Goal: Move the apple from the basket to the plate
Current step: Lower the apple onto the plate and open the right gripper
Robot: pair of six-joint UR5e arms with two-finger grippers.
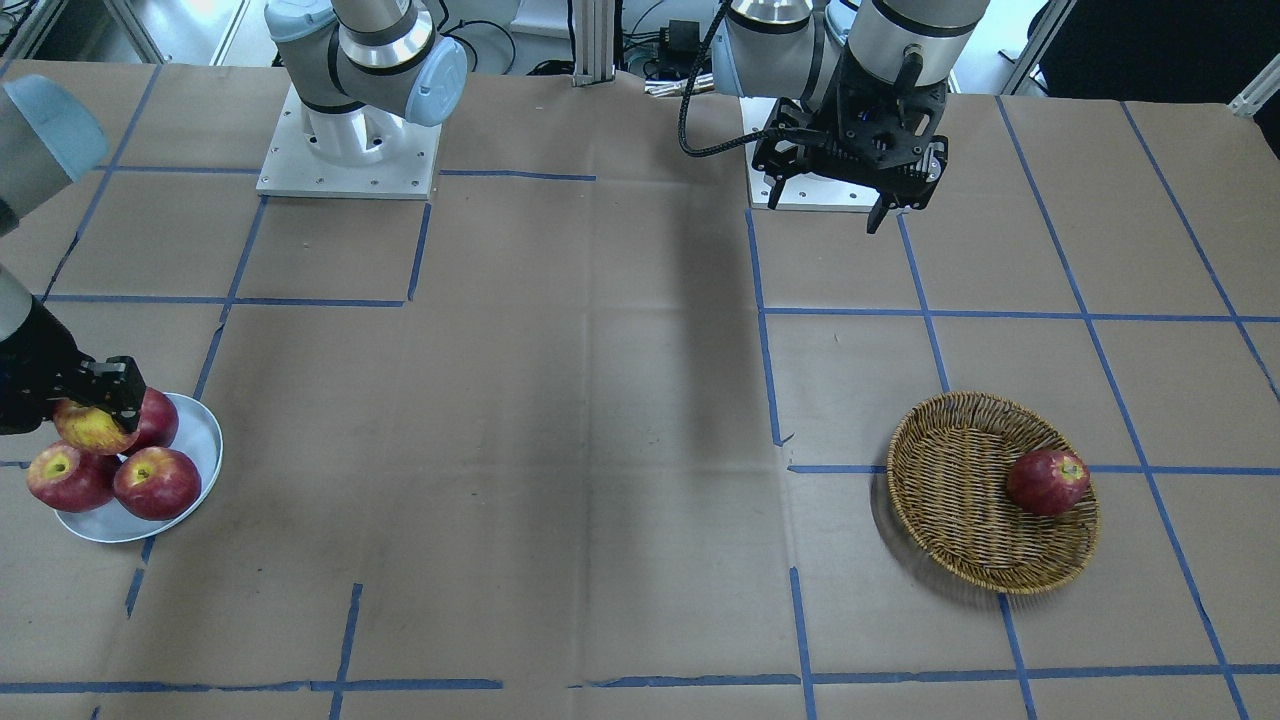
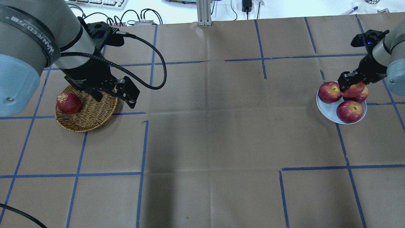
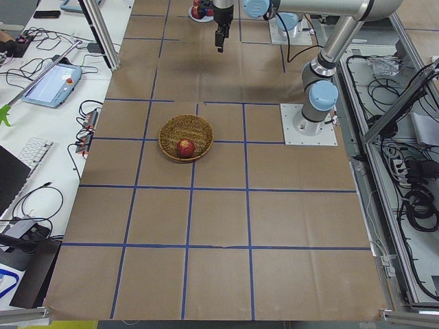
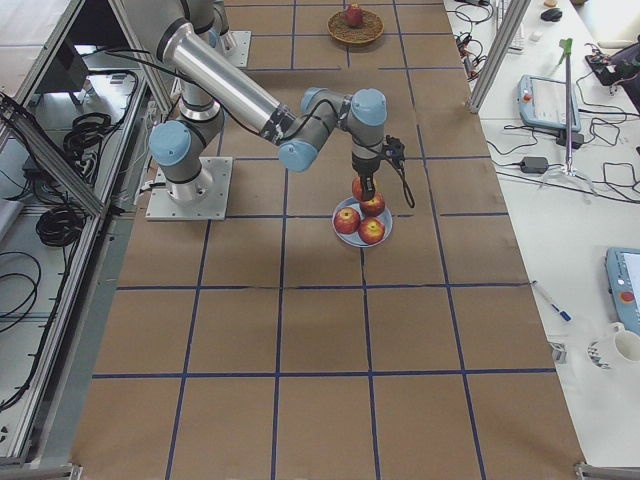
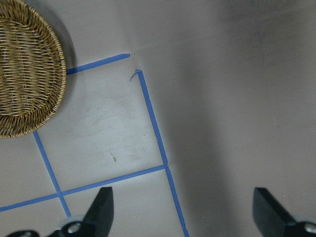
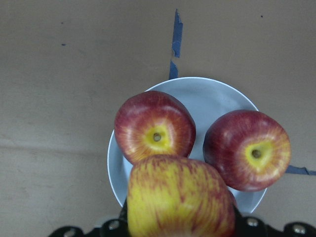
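My right gripper [image 1: 100,400] is shut on the apple [image 1: 92,428], streaked yellow and red, and holds it just over the pale plate [image 1: 200,445]. The right wrist view shows the apple [image 6: 180,197] at the bottom, above the plate [image 6: 197,94]. In the overhead view the apple [image 2: 352,89] hangs over the plate [image 2: 327,109]. The wicker basket [image 2: 91,118] lies at the far left. My left gripper [image 2: 114,98] is open and empty, raised above the table beside the basket. The left wrist view shows its fingertips [image 5: 101,207] wide apart over bare table, beside the basket [image 5: 29,84].
Three dark red apples lie on the plate [image 1: 70,477] [image 1: 157,483] [image 1: 155,418]; two show in the right wrist view [image 6: 155,133] [image 6: 247,148]. One dark red apple [image 2: 68,103] lies in the basket. Brown paper with blue tape lines covers the table.
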